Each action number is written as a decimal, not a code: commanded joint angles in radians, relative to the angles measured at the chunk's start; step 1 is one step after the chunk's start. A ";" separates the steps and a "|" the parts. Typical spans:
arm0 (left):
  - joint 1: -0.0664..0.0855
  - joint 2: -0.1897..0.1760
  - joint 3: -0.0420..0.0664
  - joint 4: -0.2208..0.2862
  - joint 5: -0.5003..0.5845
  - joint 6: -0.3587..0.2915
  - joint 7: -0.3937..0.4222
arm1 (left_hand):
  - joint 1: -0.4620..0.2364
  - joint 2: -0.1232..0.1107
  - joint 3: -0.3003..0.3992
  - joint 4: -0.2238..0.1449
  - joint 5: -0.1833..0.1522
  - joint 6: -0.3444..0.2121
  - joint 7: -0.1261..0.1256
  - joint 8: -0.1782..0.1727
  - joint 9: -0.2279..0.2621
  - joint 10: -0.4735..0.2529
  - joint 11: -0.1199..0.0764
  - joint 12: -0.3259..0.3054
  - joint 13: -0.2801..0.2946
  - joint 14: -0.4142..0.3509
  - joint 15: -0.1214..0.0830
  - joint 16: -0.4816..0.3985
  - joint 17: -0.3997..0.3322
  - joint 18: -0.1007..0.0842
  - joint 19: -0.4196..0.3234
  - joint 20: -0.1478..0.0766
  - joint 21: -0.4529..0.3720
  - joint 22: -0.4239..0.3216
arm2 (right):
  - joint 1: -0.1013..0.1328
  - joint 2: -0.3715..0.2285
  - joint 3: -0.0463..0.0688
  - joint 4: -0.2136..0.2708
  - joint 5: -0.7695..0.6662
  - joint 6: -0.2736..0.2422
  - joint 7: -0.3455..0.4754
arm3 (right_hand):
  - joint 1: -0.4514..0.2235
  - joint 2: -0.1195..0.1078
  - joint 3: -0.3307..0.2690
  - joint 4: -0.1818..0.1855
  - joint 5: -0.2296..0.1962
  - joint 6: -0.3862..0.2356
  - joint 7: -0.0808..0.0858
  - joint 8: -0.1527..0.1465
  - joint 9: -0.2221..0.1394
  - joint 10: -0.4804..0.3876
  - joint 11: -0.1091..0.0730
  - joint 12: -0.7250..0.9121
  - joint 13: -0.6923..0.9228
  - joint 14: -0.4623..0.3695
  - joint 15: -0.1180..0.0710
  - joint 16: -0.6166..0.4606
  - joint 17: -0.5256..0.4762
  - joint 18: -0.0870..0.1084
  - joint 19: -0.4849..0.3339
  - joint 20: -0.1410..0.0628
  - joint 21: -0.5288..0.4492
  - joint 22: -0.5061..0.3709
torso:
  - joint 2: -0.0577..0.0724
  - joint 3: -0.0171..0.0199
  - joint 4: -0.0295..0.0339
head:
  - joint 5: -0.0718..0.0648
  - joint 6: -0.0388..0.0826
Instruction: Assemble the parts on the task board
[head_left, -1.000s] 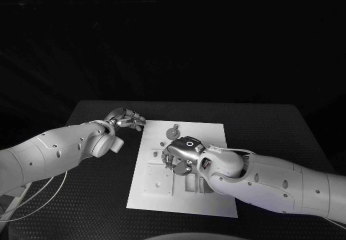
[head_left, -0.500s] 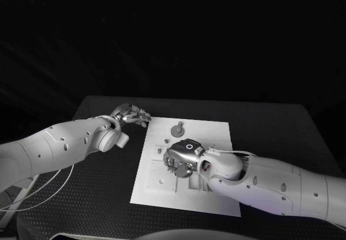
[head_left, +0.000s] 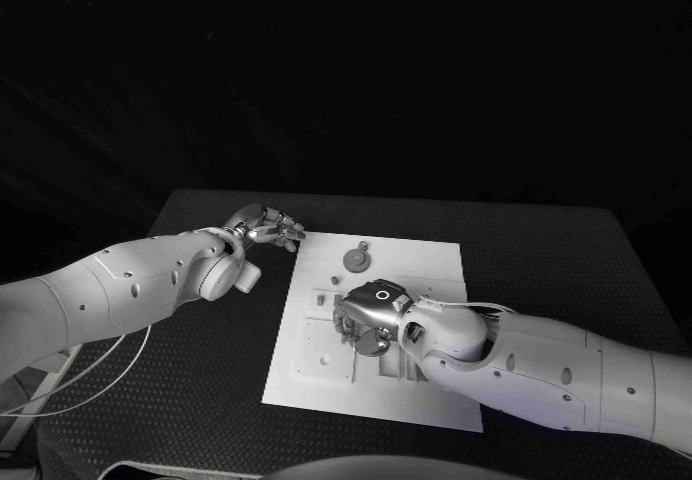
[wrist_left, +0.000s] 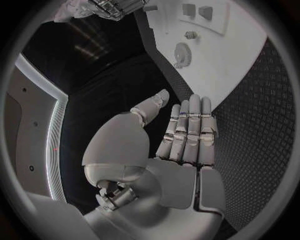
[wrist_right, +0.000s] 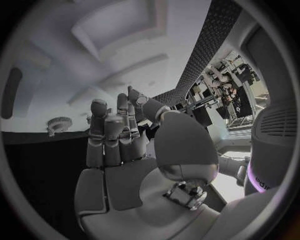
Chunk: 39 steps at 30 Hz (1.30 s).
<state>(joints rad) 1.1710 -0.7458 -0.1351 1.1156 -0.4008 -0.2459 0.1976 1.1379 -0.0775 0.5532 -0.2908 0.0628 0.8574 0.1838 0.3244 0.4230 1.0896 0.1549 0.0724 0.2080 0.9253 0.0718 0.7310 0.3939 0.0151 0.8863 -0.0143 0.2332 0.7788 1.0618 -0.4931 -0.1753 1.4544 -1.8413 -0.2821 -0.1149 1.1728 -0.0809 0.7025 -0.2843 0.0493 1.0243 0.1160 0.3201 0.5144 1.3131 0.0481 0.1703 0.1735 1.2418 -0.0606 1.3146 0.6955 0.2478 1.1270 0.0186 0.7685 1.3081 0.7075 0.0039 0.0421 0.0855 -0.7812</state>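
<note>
The white task board (head_left: 433, 265) lies in the middle of the black table. A round toothed part (head_left: 355, 260) lies flat on its far half, also seen as the toothed part (wrist_left: 182, 52) and the toothed part (wrist_right: 59, 123). My right hand (head_left: 368, 318) hangs over the board's middle with its fingers pointing down at the recesses. The fingers (wrist_right: 112, 132) are curled toward the thumb, side by side, with no part seen among them. My left hand (head_left: 268, 228) hovers at the board's far left corner, off the plate. It lies flat, its fingers (wrist_left: 187, 130) straight and together, holding nothing.
The board has several shallow recesses (head_left: 320, 350) on its near right half. A small peg (wrist_left: 190, 35) stands near the toothed part. Black textured table (head_left: 562, 260) runs on both sides of the board.
The whole picture shifted as the camera moved. My right hand has crept slightly toward the near side of the board. The left hand stays at the far left corner.
</note>
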 joint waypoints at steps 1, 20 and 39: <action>0.002 0.001 0.001 0.003 0.007 0.001 0.007 | 0.008 0.001 -0.007 0.001 -0.003 -0.006 -0.001 0.001 0.000 -0.004 0.000 -0.001 -0.001 0.002 0.006 -0.004 0.001 -0.012 0.001 -0.007 -0.004 -0.001 | 0.000 0.002 -0.001 -0.002 -0.019 0.013 0.005 | -0.009 0.005 0.007 0.000 0.000 0.002 0.001 0.004 0.001 0.007 -0.003 -0.005 0.001 0.002 -0.005 0.002 0.002 0.014 0.000 -0.007 0.004 0.016 | 0.000 0.0002 0.0001 | 0.001 -0.001; 0.002 0.001 0.001 0.005 0.007 0.004 0.007 | 0.008 0.001 -0.008 0.001 -0.003 -0.006 -0.001 0.001 0.000 -0.004 0.000 -0.001 -0.001 0.001 0.006 -0.006 0.002 -0.012 0.001 -0.007 -0.005 -0.002 | -0.006 0.011 -0.006 -0.015 -0.021 0.021 0.007 | -0.010 0.005 0.007 -0.001 0.000 0.002 0.001 0.004 0.002 0.008 -0.003 -0.005 0.002 0.002 -0.005 0.002 0.002 0.014 0.000 -0.008 0.004 0.016 | 0.000 -0.0005 0.0002 | 0.008 -0.009; 0.003 0.001 0.001 0.005 0.007 0.007 0.005 | 0.009 0.002 -0.009 0.001 -0.003 -0.007 -0.001 0.001 0.000 -0.005 0.001 -0.001 -0.002 0.001 0.007 -0.008 0.004 -0.012 0.001 -0.007 -0.007 -0.003 | -0.010 0.025 -0.014 -0.031 -0.032 0.040 0.013 | -0.010 0.005 0.007 -0.002 0.000 0.001 0.002 0.004 0.002 0.008 -0.003 -0.007 0.002 0.001 -0.005 0.001 0.002 0.014 0.000 -0.008 0.003 0.016 | 0.000 0.0003 0.0005 | 0.008 -0.011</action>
<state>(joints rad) 1.1721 -0.7458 -0.1349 1.1177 -0.3996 -0.2449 0.1965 1.1379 -0.0775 0.5510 -0.2886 0.0627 0.8574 0.1838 0.3244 0.4230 1.0895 0.1547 0.0724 0.2073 0.9253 0.0718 0.7272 0.3964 0.0151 0.8863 -0.0142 0.2332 0.7771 1.0538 -0.4692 -0.1871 1.4245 -1.8572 -0.2685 -0.1124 1.1671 -0.0778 0.7050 -0.2874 0.0493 1.0205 0.1126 0.3206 0.5165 1.3139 0.0438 0.1703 0.1741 1.2438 -0.0585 1.3146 0.6967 0.2478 1.1289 0.0175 0.7685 1.3076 0.7076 0.0039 0.0421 0.0931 -0.7914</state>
